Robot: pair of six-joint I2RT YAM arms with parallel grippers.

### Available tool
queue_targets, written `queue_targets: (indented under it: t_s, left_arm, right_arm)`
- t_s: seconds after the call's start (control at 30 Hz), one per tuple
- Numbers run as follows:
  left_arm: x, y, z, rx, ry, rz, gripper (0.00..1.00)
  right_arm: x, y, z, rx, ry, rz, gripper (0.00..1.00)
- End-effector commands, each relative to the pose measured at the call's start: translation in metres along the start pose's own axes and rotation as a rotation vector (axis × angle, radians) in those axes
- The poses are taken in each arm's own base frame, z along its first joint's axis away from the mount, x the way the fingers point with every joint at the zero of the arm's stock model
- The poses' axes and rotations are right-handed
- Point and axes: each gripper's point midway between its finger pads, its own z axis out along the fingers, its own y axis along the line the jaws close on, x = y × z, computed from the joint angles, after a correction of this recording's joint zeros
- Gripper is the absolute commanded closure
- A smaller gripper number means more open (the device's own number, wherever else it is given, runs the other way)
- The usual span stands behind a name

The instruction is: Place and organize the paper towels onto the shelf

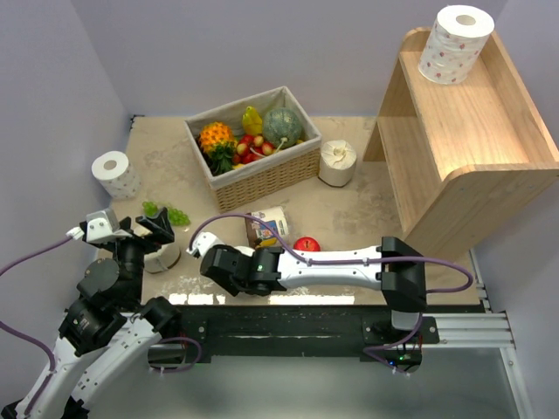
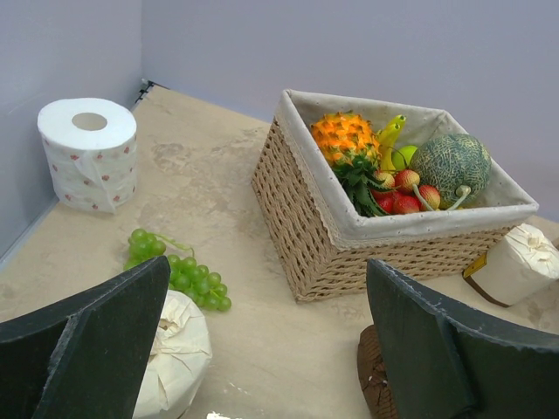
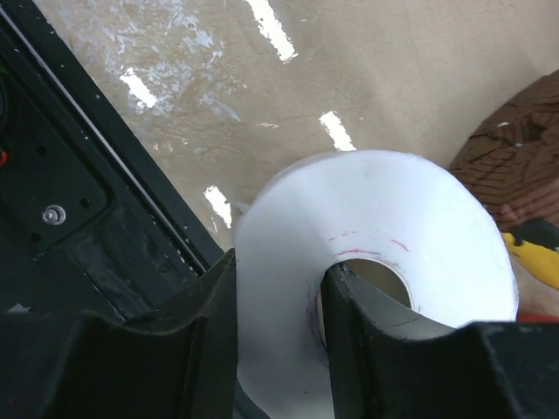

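My right gripper is shut on a white paper towel roll, with one finger inside its hollow centre and the other against its outer wall, near the table's front edge. My left gripper is open and empty, and a cream wrapped roll stands on the table below it. A pink-dotted roll stands at the far left. A cream roll stands right of the basket. Another dotted roll sits on top of the light-wood shelf at the right.
A wicker basket of fruit stands mid-table. Green grapes lie near my left gripper. A printed-label jar and a red apple lie by my right arm. A brown object lies below and to the right of the left gripper.
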Motion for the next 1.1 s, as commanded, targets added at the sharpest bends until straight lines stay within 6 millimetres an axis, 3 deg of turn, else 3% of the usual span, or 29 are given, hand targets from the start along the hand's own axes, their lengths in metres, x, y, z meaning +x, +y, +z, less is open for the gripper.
queue_targets:
  t_s: [0.0, 0.2, 0.3, 0.33, 0.37, 0.43, 0.5, 0.53, 0.6, 0.63, 0.77, 0.97, 1.07]
  left_arm:
    - [-0.006, -0.001, 0.003, -0.016, -0.023, -0.024, 0.00]
    - [-0.007, -0.001, 0.003, -0.014, -0.025, -0.025, 0.00]
    - [-0.006, -0.002, 0.003, -0.010, -0.023, -0.024, 0.00]
    - [-0.006, -0.002, 0.003, -0.008, -0.024, -0.026, 0.00]
    - [-0.007, -0.002, 0.002, -0.008, -0.025, -0.027, 0.00]
    - [-0.006, -0.002, 0.003, -0.005, -0.023, -0.024, 0.00]
    - [-0.007, -0.002, 0.002, -0.003, -0.026, -0.026, 0.00]
    - [-0.007, -0.002, 0.002, -0.003, -0.025, -0.025, 0.00]
    - [-0.006, -0.003, 0.002, 0.001, -0.024, -0.022, 0.00]
    - [-0.006, -0.004, 0.003, 0.002, -0.022, -0.022, 0.00]
    - [-0.005, -0.005, 0.003, 0.006, -0.019, -0.015, 0.00]
    - [-0.005, -0.005, 0.003, 0.007, -0.021, -0.018, 0.00]
    - [-0.005, -0.005, 0.003, 0.008, -0.019, -0.015, 0.00]
  right_arm:
    - [-0.072, -0.027, -0.073, 0.055, -0.185, -0.004, 0.68]
    - [-0.113, -0.080, -0.140, 0.235, -0.247, -0.073, 0.68]
    - [-0.139, -0.129, -0.178, 0.375, -0.301, -0.065, 0.67]
    - [-0.145, -0.159, -0.192, 0.451, -0.315, -0.050, 0.66]
    - [-0.155, -0.174, -0.208, 0.480, -0.350, -0.010, 0.66]
    - [-0.164, -0.216, -0.239, 0.584, -0.383, 0.005, 0.66]
    - [-0.169, -0.240, -0.264, 0.662, -0.405, 0.001, 0.66]
    - [-0.174, -0.259, -0.287, 0.716, -0.447, 0.037, 0.66]
    - [-0.177, -0.278, -0.314, 0.784, -0.466, 0.018, 0.66]
    - [-0.180, -0.290, -0.337, 0.822, -0.502, 0.047, 0.65]
    - [-0.169, -0.325, -0.393, 0.991, -0.514, 0.085, 0.64]
    - [-0.143, -0.370, -0.442, 1.116, -0.512, 0.141, 0.61]
    - [-0.135, -0.387, -0.447, 1.130, -0.500, 0.159, 0.59]
